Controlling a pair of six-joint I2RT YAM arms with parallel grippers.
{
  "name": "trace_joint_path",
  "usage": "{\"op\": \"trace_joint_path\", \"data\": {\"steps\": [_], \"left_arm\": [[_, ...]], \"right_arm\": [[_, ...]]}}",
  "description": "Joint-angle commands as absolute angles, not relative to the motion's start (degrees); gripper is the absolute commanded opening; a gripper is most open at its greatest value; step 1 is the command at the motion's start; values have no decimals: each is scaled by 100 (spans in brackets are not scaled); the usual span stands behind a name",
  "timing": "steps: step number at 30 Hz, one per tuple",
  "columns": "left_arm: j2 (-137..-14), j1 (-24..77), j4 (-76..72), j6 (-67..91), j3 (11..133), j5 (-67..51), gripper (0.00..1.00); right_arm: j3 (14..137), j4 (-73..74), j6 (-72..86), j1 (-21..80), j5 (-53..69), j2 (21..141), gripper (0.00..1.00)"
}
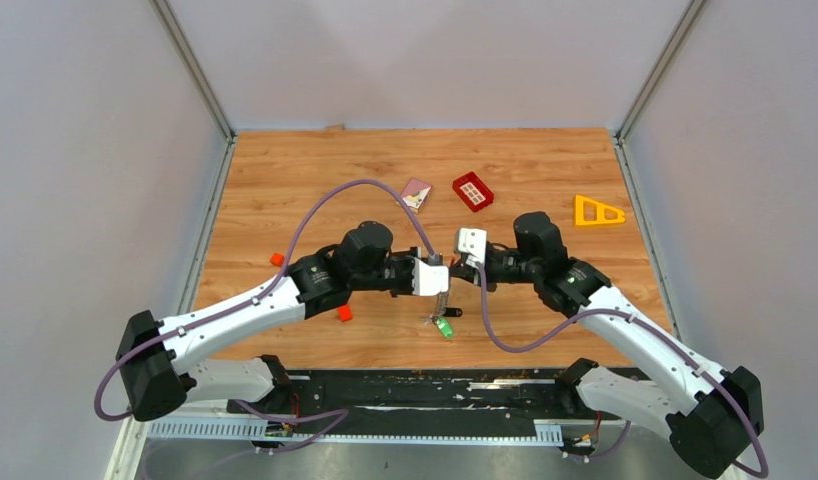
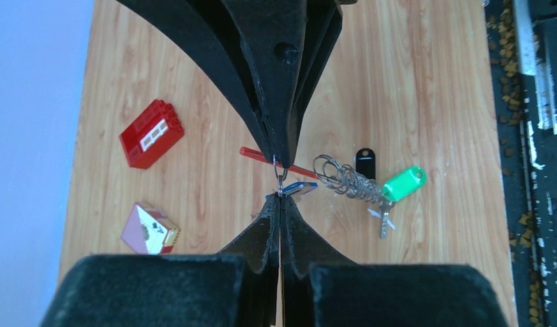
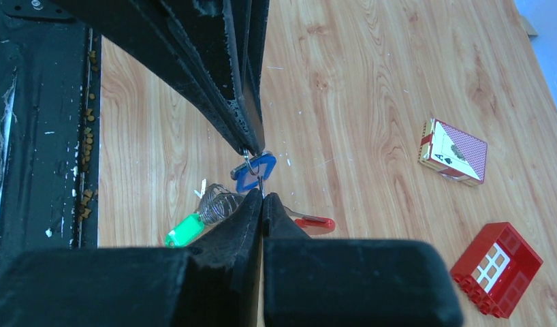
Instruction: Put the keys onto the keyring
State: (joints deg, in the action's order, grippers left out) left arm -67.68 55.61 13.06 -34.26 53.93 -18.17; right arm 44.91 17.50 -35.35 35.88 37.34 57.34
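Left tool (image 2: 280,199) jaws fully together, black tapered fingers with a rough matte face. Right tool (image 3: 262,197) same, jaws together. The tips meet nose to nose above the tabletop (image 1: 285,180), which is light wood-grain laminate. The keyring (image 2: 279,178), a thin silver wire loop, spans the small gap between the two tips and looks pinched at each end, though the exact contact is too fine to see. A blue key (image 3: 257,172) with a rounded-triangle plastic head sits right at that loop, against the tips. Glossy red piece (image 3: 315,222), a flat narrow strip, is just beyond the tips; can't tell how it joins the loop. Remaining keys are bunched just beside on the wood: a coil of silver wire rings (image 2: 347,180), a green tag (image 2: 404,184) of oblong plastic touching the coil, a black key (image 2: 365,162) with a small head with a hole, and a silver blade (image 2: 385,219) poking out. Further out is a card box (image 3: 454,151) with a red patterned back and an ace-of-spades mark on its end, no other text readable. Near it is a red brick (image 2: 152,133), studded plastic with a white window grid. Yellow triangle frame (image 1: 598,211) is far right. Two small red-orange blocks (image 1: 277,258) (image 1: 344,313) sit by the left arm.
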Motion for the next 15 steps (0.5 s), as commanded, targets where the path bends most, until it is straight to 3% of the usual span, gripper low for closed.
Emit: {"op": "trace_joint_path", "data": {"steps": [1, 15], "left_arm": [[-6641, 5767, 1113, -3820, 5436, -1097, 0], [-6648, 5919, 1149, -4185, 5352, -832, 0]], "right_arm": [[4632, 1389, -3333, 3625, 3891, 5770, 0], [4626, 1375, -3271, 3624, 3922, 5825, 0]]}}
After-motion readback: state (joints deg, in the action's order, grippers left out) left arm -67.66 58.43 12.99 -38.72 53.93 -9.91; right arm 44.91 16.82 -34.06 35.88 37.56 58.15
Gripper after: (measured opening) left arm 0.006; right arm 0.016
